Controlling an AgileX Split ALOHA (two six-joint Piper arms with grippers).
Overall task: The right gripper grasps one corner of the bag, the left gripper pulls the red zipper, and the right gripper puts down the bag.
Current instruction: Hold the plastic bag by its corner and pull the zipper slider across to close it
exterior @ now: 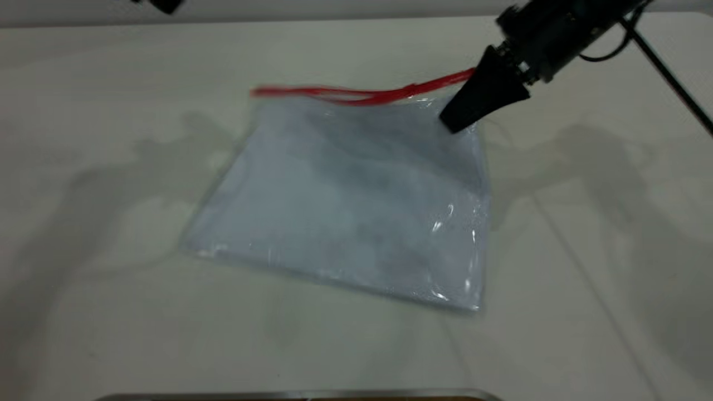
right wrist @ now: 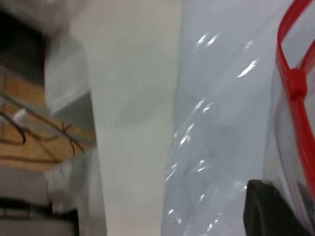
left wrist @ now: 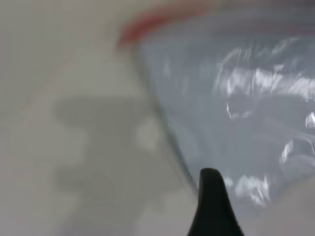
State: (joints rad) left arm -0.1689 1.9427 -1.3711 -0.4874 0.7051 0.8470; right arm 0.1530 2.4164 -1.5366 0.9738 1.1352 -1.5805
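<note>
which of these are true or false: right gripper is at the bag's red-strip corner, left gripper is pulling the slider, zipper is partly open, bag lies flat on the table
1. The right gripper is at the bag's red-strip corner. True.
2. The left gripper is pulling the slider. False: it is off the red zipper, high above the table.
3. The zipper is partly open. True: its two red tracks split apart near the slider.
4. The bag lies flat on the table. False: the corner by the right gripper is lifted.

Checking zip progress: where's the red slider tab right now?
In the exterior view the slider tab sits on the red zipper along the bag's far edge, right of its middle, a little left of the right gripper holding that corner.
</note>
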